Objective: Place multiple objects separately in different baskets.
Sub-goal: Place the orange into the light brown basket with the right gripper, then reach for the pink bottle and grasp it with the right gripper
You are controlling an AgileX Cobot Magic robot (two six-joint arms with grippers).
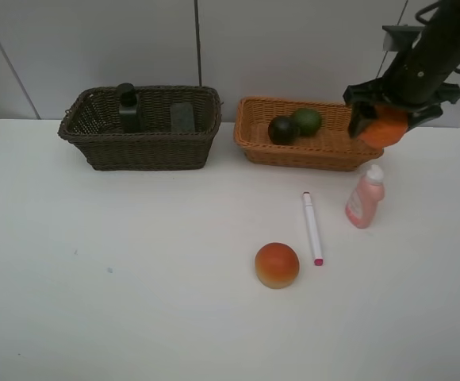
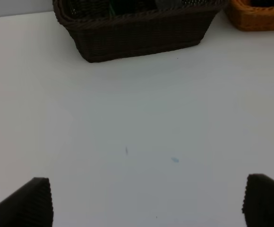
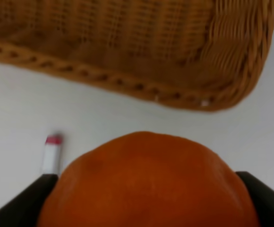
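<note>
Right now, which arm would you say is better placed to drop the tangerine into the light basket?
Right: the right gripper holds the tangerine by the light basket's right end; the left gripper is open near the dark basket.

Tangerine (image 3: 149,182) fills lower centre of frame, big, close, slightly blurred. R gripper (image 3: 146,203) has it clamped: dark fingers (image 3: 21,203) show at lower-left & lower-right corners, one each side of the fruit, against its flanks. Light orange-tan basket (image 3: 127,80) spans upper part of frame; braided edge runs diag. from upper left down to a rounded corner at right, woven wall above it. Can't tell if wall is inner or outer face. White table (image 3: 94,118) shows btwn basket & fruit, also at far right. Marker (image 3: 52,153) at mid-left: pink tip, white body, blurred, rest hidden behind finger & fruit. Marker is well apart from basket.
</note>
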